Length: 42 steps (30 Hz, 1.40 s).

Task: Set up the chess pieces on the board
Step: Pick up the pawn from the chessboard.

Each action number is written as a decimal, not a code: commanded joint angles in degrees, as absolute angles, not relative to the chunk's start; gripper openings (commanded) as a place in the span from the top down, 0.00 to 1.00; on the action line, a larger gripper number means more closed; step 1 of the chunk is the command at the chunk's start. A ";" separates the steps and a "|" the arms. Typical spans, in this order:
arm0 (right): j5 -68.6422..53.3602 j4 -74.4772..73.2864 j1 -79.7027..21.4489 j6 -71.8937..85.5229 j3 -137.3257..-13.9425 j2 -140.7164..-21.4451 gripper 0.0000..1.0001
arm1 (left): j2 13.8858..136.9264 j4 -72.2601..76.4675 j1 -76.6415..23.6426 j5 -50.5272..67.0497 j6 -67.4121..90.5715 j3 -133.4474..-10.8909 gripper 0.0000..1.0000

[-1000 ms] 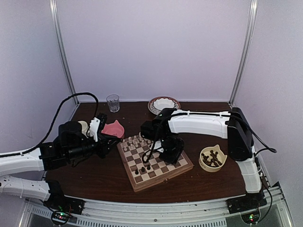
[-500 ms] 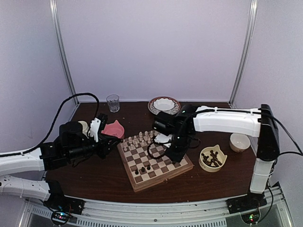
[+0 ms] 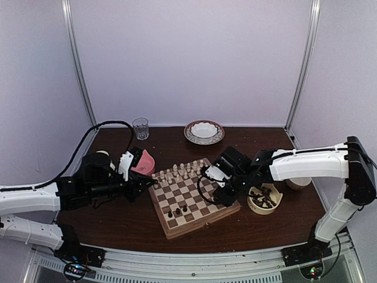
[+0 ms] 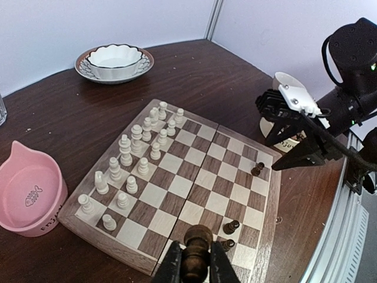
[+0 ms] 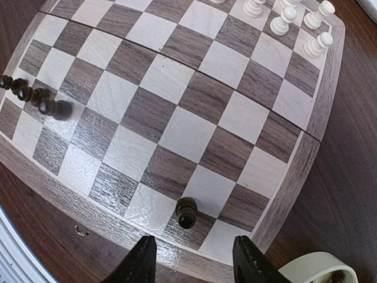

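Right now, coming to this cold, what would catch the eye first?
The square checked wooden chessboard sits mid-table, pale cream chessmen ranked along its far edge. The left gripper is shut on a dark brown wooden chessman by the board's left side; the open right gripper hovers above a lone dark brown pawn near its right corner.

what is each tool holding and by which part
The left tool grips a dark brown chess piece by its lower body, head left free. The right tool is open, holding nothing.
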<state>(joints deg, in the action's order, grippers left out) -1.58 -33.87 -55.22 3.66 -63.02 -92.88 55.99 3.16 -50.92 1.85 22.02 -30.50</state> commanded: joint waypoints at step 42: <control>-0.35 -31.81 -54.68 4.68 -65.13 -99.01 0.72 | 57.34 5.10 -50.54 5.69 20.57 -32.96 1.00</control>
<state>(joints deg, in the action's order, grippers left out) -1.91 -30.87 -54.87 4.69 -63.51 -97.86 57.34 2.94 -50.92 5.04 21.32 -31.35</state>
